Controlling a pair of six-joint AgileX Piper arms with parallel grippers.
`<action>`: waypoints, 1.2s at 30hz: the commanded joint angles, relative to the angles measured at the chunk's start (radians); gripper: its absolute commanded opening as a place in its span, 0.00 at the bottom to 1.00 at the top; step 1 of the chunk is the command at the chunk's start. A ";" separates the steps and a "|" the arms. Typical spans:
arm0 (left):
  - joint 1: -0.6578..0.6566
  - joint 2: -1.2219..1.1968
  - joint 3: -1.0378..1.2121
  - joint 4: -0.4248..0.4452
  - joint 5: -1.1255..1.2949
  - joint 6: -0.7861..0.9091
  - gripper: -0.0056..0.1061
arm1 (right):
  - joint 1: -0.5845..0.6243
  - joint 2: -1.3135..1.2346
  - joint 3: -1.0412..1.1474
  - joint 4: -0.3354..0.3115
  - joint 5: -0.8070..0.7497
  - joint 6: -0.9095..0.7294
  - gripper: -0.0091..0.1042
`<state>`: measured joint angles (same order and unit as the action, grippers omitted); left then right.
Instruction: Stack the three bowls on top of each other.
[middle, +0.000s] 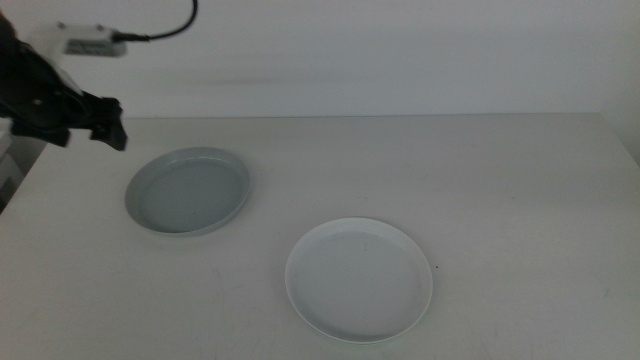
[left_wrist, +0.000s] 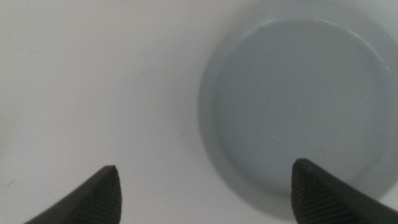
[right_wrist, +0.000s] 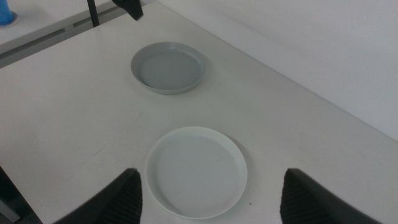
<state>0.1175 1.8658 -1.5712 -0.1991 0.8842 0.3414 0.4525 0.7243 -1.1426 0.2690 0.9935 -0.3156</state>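
Bowls apart on desk, both end effectors wide and empty

Desk (middle: 520, 180) carries two bowls in sight, both upright, well apart, not stacked. Grey-blue bowl (middle: 188, 191) sits at 10 o'clock in the middle view; white bowl (middle: 359, 279) at 6 o'clock, nearer the camera. Pale mint green bowl not visible in any view.

Left end effector (middle: 108, 122) hangs above the desk's far left corner, at 10 o'clock from the grey-blue bowl, not touching it. Its wrist view shows jaws spread wide, nothing between them, grey-blue bowl below.

Right end effector (right_wrist: 211, 202) is out of the middle view; its wrist view shows jaws wide, holding nothing, high over the white bowl, grey-blue one beyond
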 joint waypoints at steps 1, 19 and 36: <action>0.003 0.009 -0.069 -0.045 -0.020 0.023 0.96 | -0.001 0.005 -0.022 0.005 -0.068 -0.010 0.58; 0.003 0.222 -0.093 -0.111 -0.111 0.065 0.91 | -0.001 0.005 -0.022 0.005 -0.068 -0.010 0.58; 0.003 0.254 -0.091 -0.144 -0.086 0.063 0.21 | -0.001 0.005 -0.022 0.005 -0.068 -0.010 0.58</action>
<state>0.1175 2.1806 -1.6332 -0.3139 0.8033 0.4058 0.4525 0.7243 -1.1426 0.2690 0.9935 -0.3156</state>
